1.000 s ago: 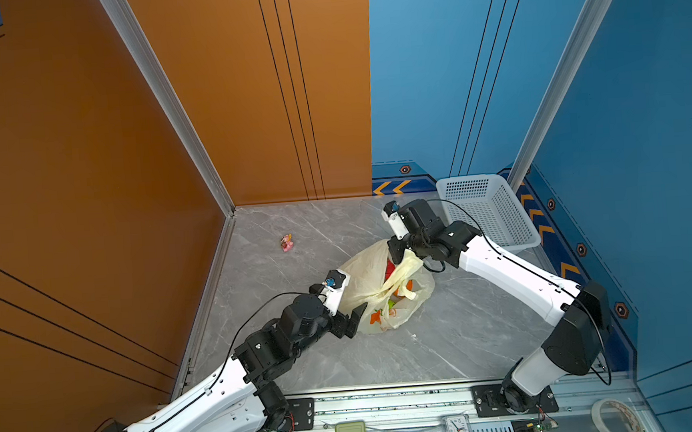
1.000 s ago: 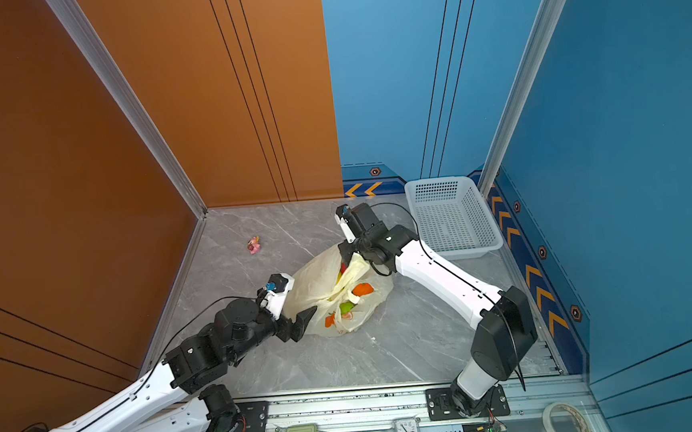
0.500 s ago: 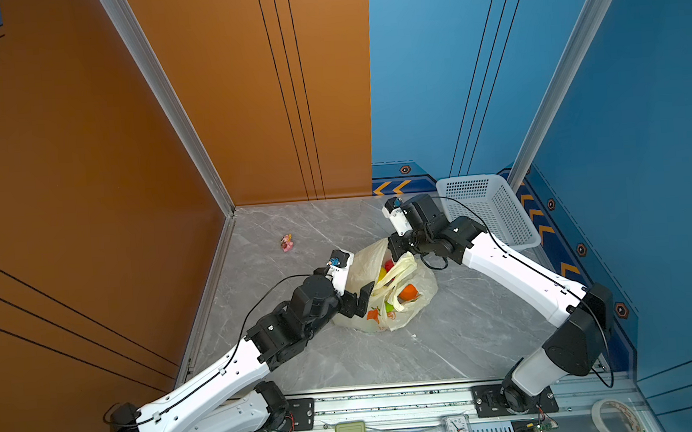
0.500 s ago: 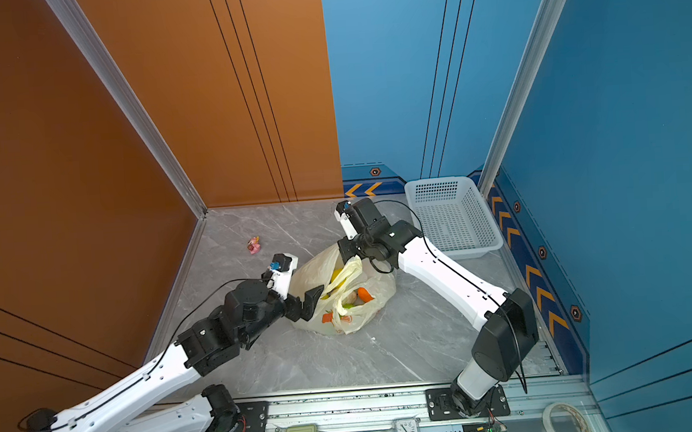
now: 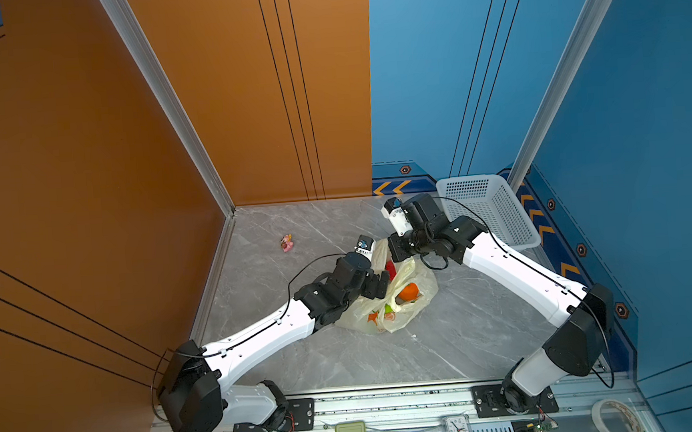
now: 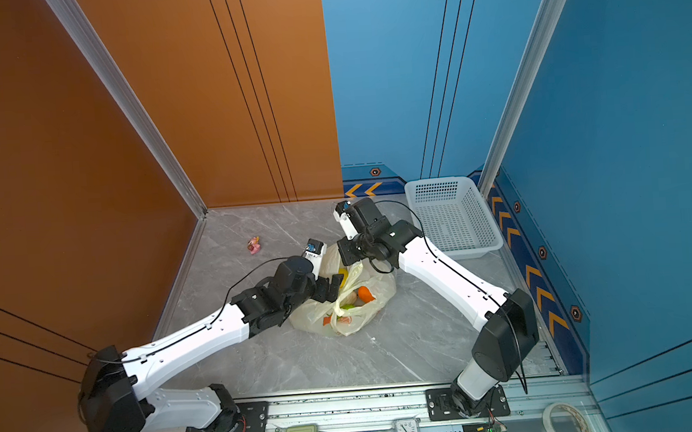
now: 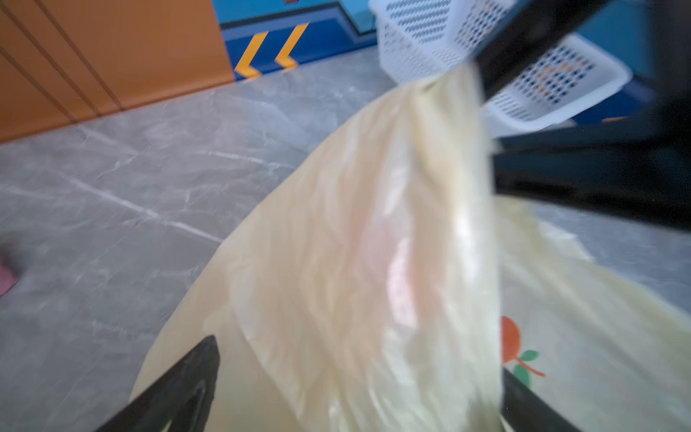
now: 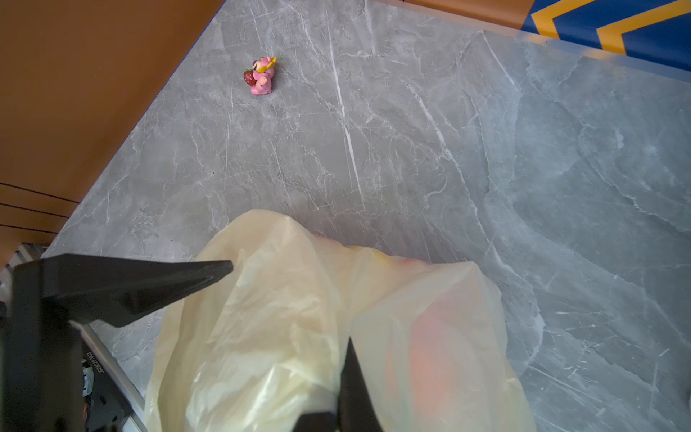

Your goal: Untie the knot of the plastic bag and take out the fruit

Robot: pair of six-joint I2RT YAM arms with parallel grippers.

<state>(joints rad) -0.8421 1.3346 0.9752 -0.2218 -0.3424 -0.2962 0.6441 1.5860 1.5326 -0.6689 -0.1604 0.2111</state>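
Pink figurine (image 5: 287, 243) lies alone on the grey worktop (image 5: 449, 343), well out to the left of our left tool (image 5: 376, 286). That tool is released, its jaws spread wide, with its tips at the open mouth of the plastic bag (image 5: 417, 272). In the left wrist view we see a stretched band of the bag's pale-yellow film running up between its fingers (image 7: 179, 381).

The bag sits on the worktop between our two tools, gaping upward in both top views. The fruit (image 5: 409, 292) lies inside it: we can pick out orange, red and green pieces, and a yellow one just ahead of the left tool's tips.

Our right tool (image 5: 395, 257) is clenched on the bag's far edge and holds that film taut above the pile. Its own wrist view shows plastic bunched against the thin black tip.

White perforated basket (image 5: 486, 215) stands just beyond the right tool, to its right, apart from the bag.
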